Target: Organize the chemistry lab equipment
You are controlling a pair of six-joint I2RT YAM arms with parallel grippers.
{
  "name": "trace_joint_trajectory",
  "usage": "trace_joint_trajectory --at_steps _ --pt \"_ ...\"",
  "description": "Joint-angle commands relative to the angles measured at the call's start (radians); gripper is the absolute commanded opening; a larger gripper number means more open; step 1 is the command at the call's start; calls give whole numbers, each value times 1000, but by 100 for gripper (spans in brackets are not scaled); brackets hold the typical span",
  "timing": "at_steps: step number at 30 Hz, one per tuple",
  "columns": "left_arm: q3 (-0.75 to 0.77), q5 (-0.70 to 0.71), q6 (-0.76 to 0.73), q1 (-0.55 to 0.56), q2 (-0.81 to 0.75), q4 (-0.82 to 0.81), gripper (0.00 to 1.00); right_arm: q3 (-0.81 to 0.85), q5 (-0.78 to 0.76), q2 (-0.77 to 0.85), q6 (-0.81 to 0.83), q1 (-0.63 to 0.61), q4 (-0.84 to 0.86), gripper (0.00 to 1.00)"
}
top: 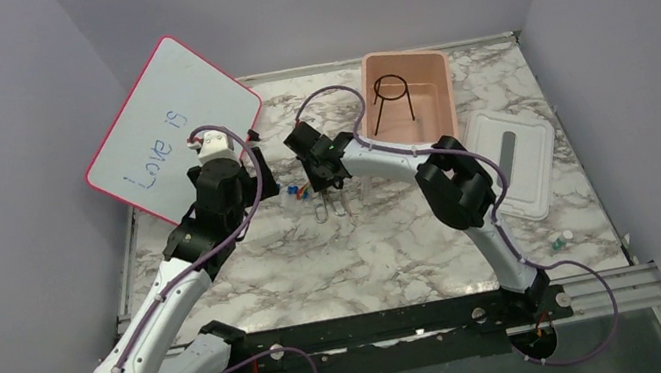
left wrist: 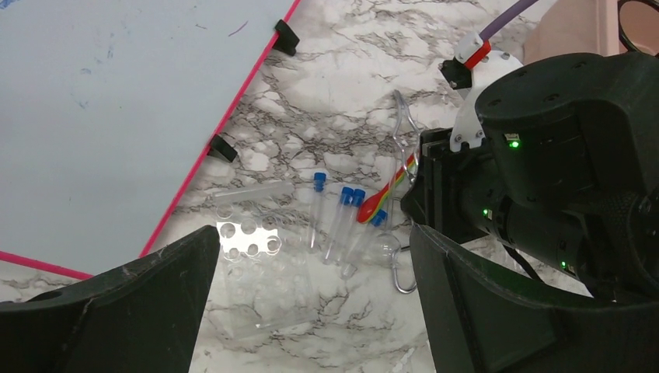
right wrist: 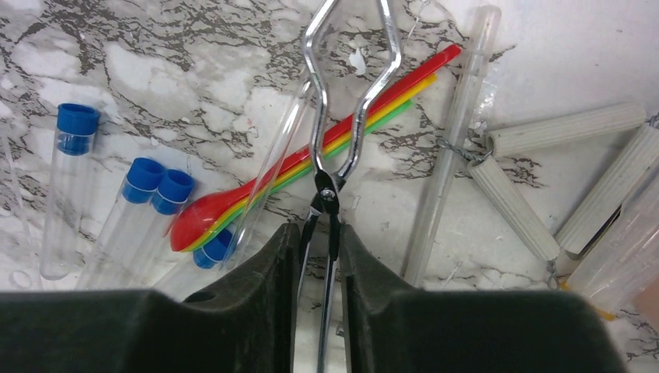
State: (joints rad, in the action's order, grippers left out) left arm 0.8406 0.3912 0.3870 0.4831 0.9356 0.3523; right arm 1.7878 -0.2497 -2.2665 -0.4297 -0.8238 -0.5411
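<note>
Mid-table, your right arm stretches forward-left, its right gripper (right wrist: 319, 237) clamped on the tongs (right wrist: 327, 186), which run lengthwise straight away from the wrist; your left gripper (left wrist: 315, 241) gapes wide.

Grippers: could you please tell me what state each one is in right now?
Left gripper: open, empty.
Right gripper: closed on the metal tongs, at the hinge.

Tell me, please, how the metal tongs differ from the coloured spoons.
The metal tongs are bare shiny wire; the coloured spoons are stacked red, yellow and green plastic. The tongs sit between the fingers of the right gripper; the spoons lie ungripped. Both are long, thin and on the marble table.
</note>
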Motion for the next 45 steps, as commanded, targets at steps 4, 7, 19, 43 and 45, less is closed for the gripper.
trace_joint_trajectory --at_steps 4,7,19,43,45 --pt "5 -106 -5 -23 4 -44 95 -29 6 -40 -12 10 18 9" --pt "2 -102 -5 -23 -7 -44 95 -40 -16 8 -11 9 39 3" --pt "-12 -75 -2 -24 -54 -55 95 -153 9 332 3 9 158 1" --pt "-19 -110 -2 -24 -50 -70 95 -353 -124 719 85 376 140 1" --pt "-20 -112 -2 -24 -45 -70 95 -379 -99 706 95 417 158 1"
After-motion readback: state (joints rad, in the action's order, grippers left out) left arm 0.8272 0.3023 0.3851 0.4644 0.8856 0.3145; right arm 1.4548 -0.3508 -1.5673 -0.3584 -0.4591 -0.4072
